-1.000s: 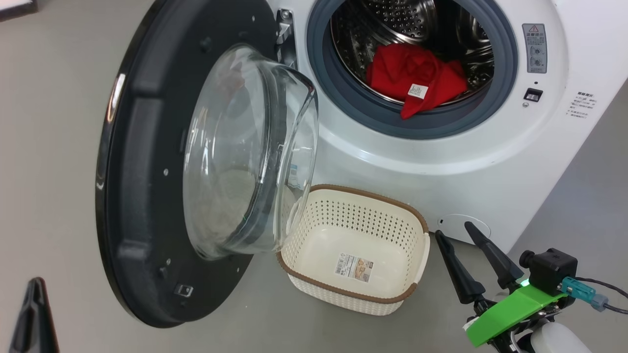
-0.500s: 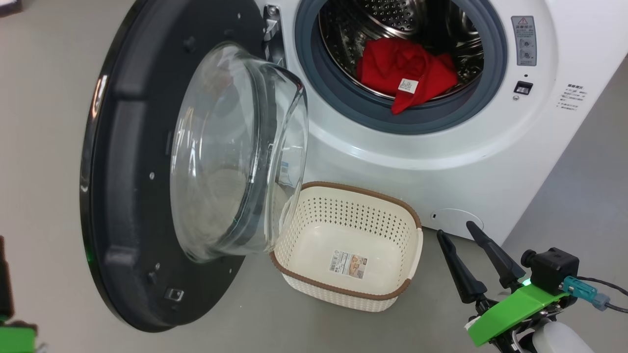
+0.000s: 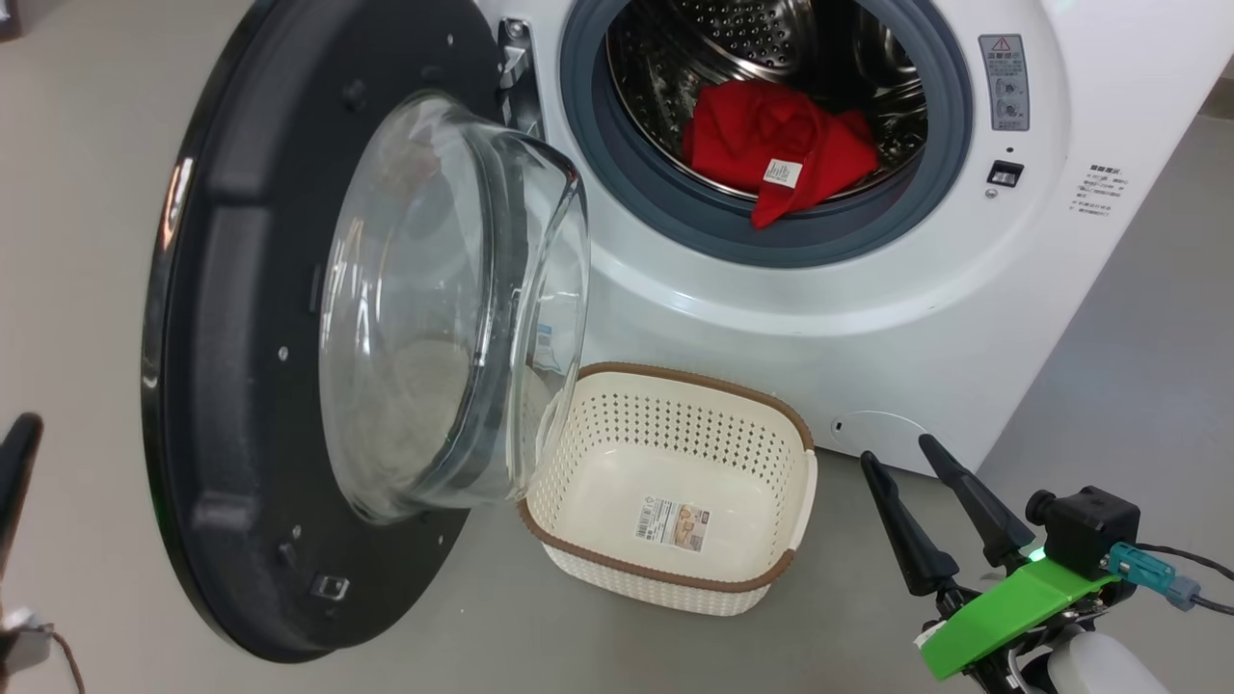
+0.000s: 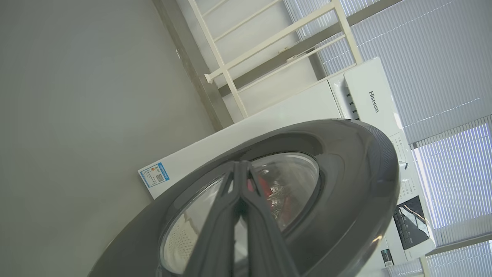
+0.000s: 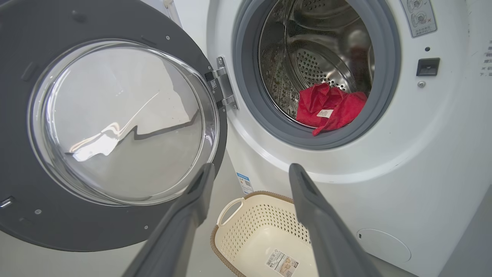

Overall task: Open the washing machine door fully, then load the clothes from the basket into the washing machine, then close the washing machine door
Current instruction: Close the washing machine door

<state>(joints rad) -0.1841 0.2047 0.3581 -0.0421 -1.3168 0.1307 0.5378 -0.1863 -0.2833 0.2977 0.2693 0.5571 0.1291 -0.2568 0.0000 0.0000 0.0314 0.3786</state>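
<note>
The washing machine (image 3: 964, 318) stands with its round black door (image 3: 222, 386) swung wide to the left, the glass bowl (image 3: 443, 308) bulging toward me. Red clothes (image 3: 771, 145) with a white label lie in the steel drum, one corner hanging over the grey seal. The cream basket (image 3: 675, 569) sits empty on the floor below the opening. My right gripper (image 3: 901, 453) hovers open just right of the basket; in its wrist view the right gripper (image 5: 251, 167) points at the machine's front. My left gripper (image 3: 21, 448) is shut, empty, on the door's outer side; the left gripper (image 4: 240, 165) faces the door (image 4: 346, 184).
Grey floor (image 3: 87, 193) lies left of the door and right of the machine. A round white flap (image 3: 877, 434) sits low on the machine's front. A white railing (image 4: 269, 46) and window blinds stand behind the washer in the left wrist view.
The head camera has shifted, sliding the whole scene left. My left gripper has risen along the left edge, outside the door. The door, clothes, basket and right gripper hold their places.
</note>
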